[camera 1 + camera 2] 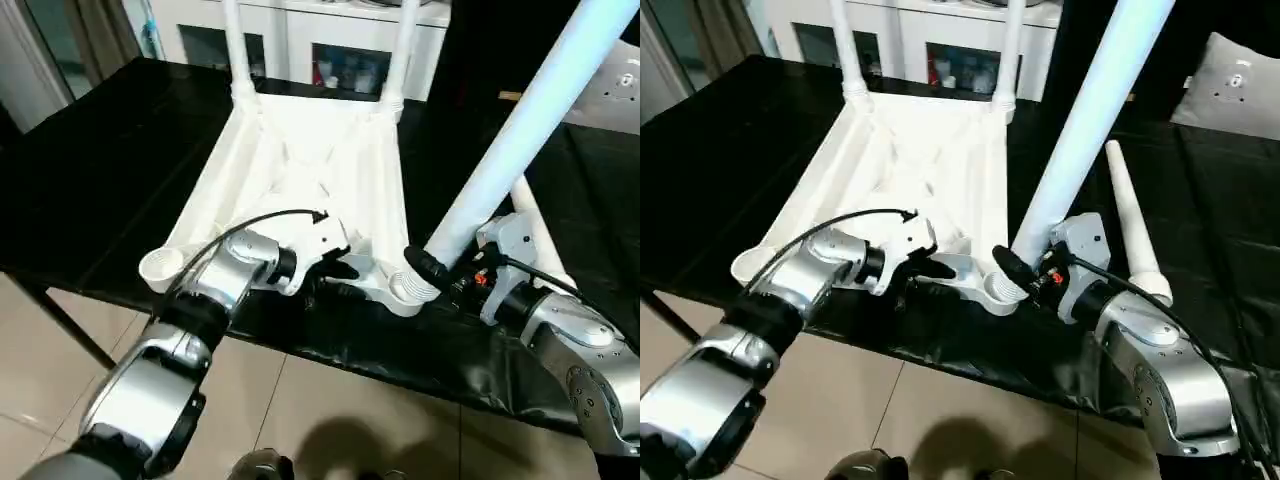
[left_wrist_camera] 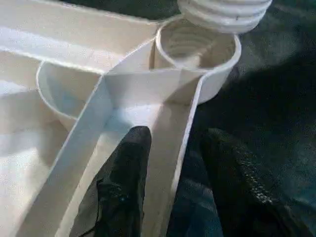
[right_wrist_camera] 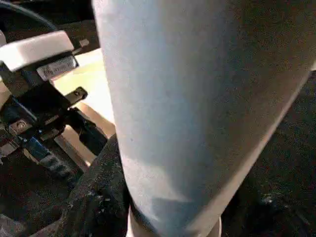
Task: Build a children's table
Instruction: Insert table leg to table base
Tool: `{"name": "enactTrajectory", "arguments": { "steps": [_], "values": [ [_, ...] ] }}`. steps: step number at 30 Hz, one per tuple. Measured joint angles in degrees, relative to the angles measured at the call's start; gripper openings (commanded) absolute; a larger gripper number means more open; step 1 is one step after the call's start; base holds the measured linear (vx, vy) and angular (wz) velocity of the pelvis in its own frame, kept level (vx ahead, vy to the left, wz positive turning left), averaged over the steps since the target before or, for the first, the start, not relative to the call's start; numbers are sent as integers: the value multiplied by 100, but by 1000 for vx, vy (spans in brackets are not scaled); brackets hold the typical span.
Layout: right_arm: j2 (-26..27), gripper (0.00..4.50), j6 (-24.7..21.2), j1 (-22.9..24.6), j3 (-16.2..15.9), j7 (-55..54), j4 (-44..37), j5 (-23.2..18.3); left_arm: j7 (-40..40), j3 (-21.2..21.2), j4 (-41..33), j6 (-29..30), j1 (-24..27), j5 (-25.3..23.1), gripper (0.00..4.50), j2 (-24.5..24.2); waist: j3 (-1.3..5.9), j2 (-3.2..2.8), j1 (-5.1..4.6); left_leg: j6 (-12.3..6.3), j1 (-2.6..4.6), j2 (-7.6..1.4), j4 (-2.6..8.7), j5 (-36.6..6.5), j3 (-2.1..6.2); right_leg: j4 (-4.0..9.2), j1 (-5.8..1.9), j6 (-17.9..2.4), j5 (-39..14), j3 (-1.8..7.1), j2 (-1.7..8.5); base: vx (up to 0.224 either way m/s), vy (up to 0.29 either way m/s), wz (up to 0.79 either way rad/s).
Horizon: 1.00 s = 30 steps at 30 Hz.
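1. Your table top (image 1: pixel 300 170) lies upside down on the black bench (image 1: pixel 90 170), ribbed underside up, its near edge at the bench's front edge.
2. Your left gripper (image 2: pixel 173 158) sits at that near edge, its jaws parted and astride the thin side wall of the top: one finger (image 2: pixel 123 182) lies inside on the white plastic, the other outside over the black bench. They are not pressed on the wall.
3. Just beyond your left fingertips is the near right socket (image 2: pixel 197 49), with the threaded end of a leg hanging right above its mouth.
4. Your right gripper (image 1: pixel 1025 270) clasps that leg (image 1: pixel 530 120) near its lower end, one black finger (image 1: pixel 425 265) wrapped round the shaft. The leg leans up and away to the right from the gripper.
5. The near left socket (image 1: pixel 160 265) stands empty, to the outer side of your left forearm.
6. Two legs (image 1: pixel 235 45) stand upright in the far sockets, well beyond both grippers.
7. A fourth leg (image 1: pixel 1130 220) lies flat on the bench, just beyond your right wrist.
8. A white cabinet (image 1: pixel 300 30) stands behind the bench.
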State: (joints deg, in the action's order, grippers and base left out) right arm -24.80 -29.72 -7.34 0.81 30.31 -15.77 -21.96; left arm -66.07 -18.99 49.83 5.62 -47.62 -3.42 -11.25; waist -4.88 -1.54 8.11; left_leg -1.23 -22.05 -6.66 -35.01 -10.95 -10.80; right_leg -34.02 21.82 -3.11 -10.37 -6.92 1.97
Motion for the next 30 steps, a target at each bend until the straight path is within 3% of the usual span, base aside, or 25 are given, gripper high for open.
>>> {"name": "enactTrajectory", "arguments": {
  "steps": [21,26,30],
  "values": [
    [17,191,-3,65,-17,-19,-10,0,-397,7,715,-267,-305,-75,13,56,28,-43,-37,-19,1,0,0,-12,-25,1,3,-7,13,0,14,0,0,0],
    [255,191,-19,-43,-157,-111,22,1,-439,68,480,-298,-116,-49,5,-41,36,-60,-148,-20,0,0,1,-14,-27,-3,6,-10,14,0,15,0,0,0],
    [331,191,-187,-296,-263,-65,227,-23,-372,172,-127,1,249,19,0,-224,38,-54,-225,-18,7,0,-1,-12,-31,-6,4,-10,14,2,17,0,0,0]
  ]
}}
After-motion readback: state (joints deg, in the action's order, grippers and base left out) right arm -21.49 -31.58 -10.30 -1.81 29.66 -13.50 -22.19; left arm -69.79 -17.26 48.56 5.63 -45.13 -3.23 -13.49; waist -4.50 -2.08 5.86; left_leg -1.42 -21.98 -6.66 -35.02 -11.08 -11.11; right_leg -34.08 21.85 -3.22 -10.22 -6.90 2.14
